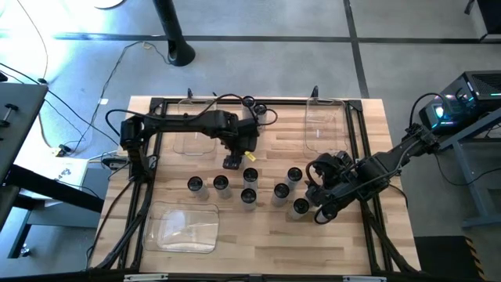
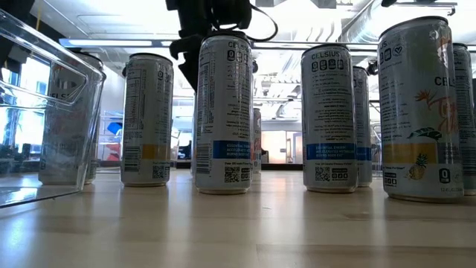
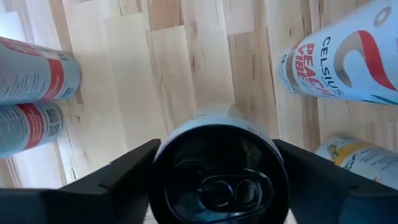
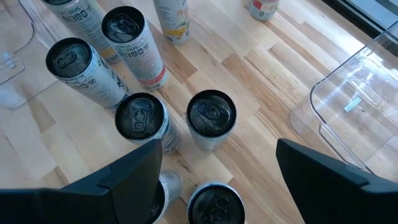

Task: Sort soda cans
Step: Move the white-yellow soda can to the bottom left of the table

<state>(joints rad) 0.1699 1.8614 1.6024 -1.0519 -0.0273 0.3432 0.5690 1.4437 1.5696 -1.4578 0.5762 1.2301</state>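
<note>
The wooden table [image 1: 258,235] carries three clear plastic bins. One bin [image 1: 186,227] lies near the table's front left corner, and in the low view its wall [image 2: 44,97] rises at the left edge. A second bin [image 1: 325,125] sits toward the table's back right corner. A third bin [image 1: 192,141] rests at the table's back left. Beyond the table's back edge, a dark pole stand [image 1: 174,35] stands on the grey floor.

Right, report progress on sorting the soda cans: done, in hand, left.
Done: nothing visible; none of the clear bins shows a can inside. In hand: the left gripper is down around one soda can; the right gripper hangs open over the right-hand cluster. Left: the other cans stand loose on the table.
</note>
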